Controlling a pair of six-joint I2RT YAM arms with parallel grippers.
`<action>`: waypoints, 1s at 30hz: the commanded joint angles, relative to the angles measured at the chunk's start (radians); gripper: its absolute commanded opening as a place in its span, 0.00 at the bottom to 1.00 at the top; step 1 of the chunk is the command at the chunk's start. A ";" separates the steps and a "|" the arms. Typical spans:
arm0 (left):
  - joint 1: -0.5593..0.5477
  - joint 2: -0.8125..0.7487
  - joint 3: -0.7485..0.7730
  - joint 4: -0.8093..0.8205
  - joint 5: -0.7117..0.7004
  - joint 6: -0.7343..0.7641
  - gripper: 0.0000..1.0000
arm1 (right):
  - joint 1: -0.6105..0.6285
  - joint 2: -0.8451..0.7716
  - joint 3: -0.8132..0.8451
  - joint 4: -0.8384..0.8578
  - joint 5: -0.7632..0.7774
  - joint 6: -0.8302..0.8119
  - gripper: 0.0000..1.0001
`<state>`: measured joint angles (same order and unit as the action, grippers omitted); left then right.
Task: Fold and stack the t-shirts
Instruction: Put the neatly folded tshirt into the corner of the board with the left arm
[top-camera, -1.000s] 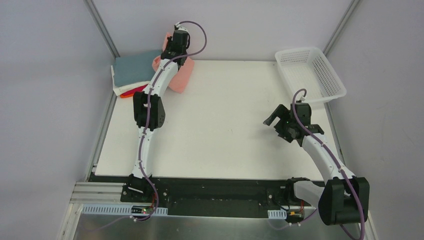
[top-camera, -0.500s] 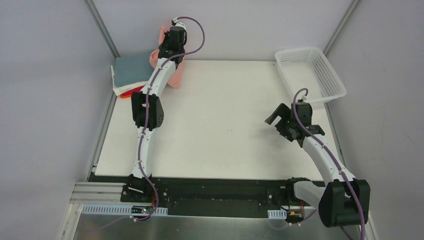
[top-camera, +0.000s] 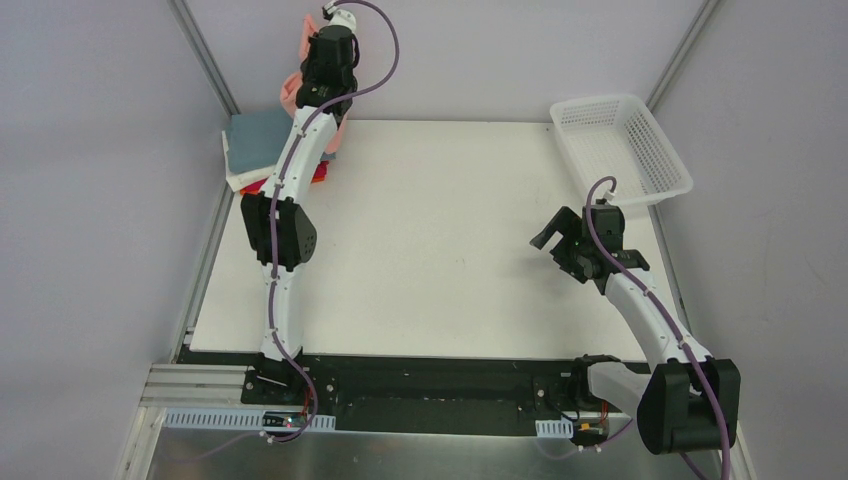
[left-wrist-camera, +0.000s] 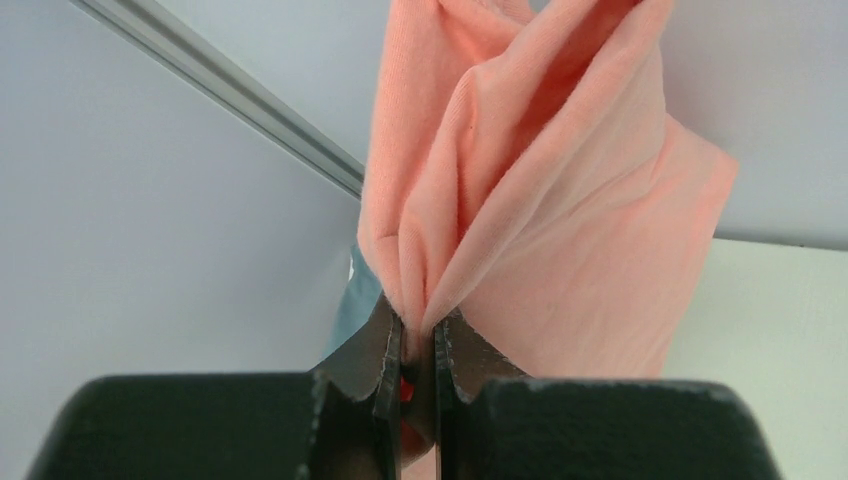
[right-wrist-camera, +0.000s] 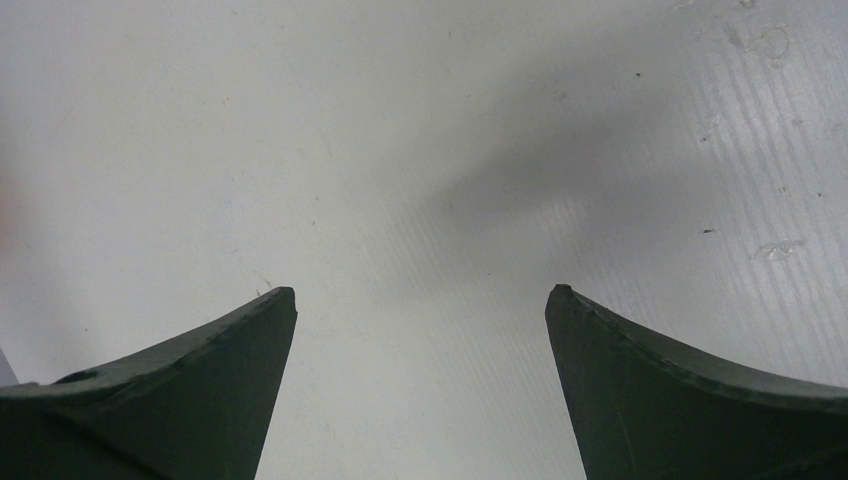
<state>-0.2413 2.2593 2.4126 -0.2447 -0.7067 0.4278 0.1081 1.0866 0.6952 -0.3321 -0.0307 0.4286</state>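
My left gripper (top-camera: 305, 92) is shut on a bunched fold of the salmon-pink t-shirt (top-camera: 289, 90) and holds it high over the table's far left corner. In the left wrist view the jaws (left-wrist-camera: 418, 325) pinch the cloth, and the t-shirt (left-wrist-camera: 540, 200) hangs in folds in front of them. Below it lies the stack of folded t-shirts: grey-blue (top-camera: 255, 138) on top, white (top-camera: 238, 180), orange (top-camera: 257, 187) and red (top-camera: 320, 173) edges showing. My right gripper (top-camera: 552, 232) is open and empty above the bare table (right-wrist-camera: 420, 295) at the right.
A white lattice basket (top-camera: 620, 150) stands tilted at the table's far right corner. Metal frame posts (top-camera: 205, 60) and grey walls close in the back corners. The white table top (top-camera: 440, 230) lies between the two arms.
My left arm has lifted the salmon-pink t-shirt up and to the left, from beside the stack to over it. The right arm has not moved.
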 joint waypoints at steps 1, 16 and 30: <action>0.002 -0.123 -0.004 0.035 0.003 -0.027 0.00 | -0.005 0.009 0.007 0.021 0.014 -0.007 1.00; 0.022 -0.046 0.003 0.027 -0.002 -0.094 0.00 | -0.005 0.044 0.023 -0.006 0.014 -0.005 1.00; 0.190 0.058 0.037 -0.014 0.053 -0.352 0.00 | -0.004 0.052 0.032 -0.025 0.061 -0.014 1.00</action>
<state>-0.1032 2.3108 2.3928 -0.2798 -0.6567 0.1940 0.1081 1.1374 0.6952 -0.3393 -0.0216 0.4286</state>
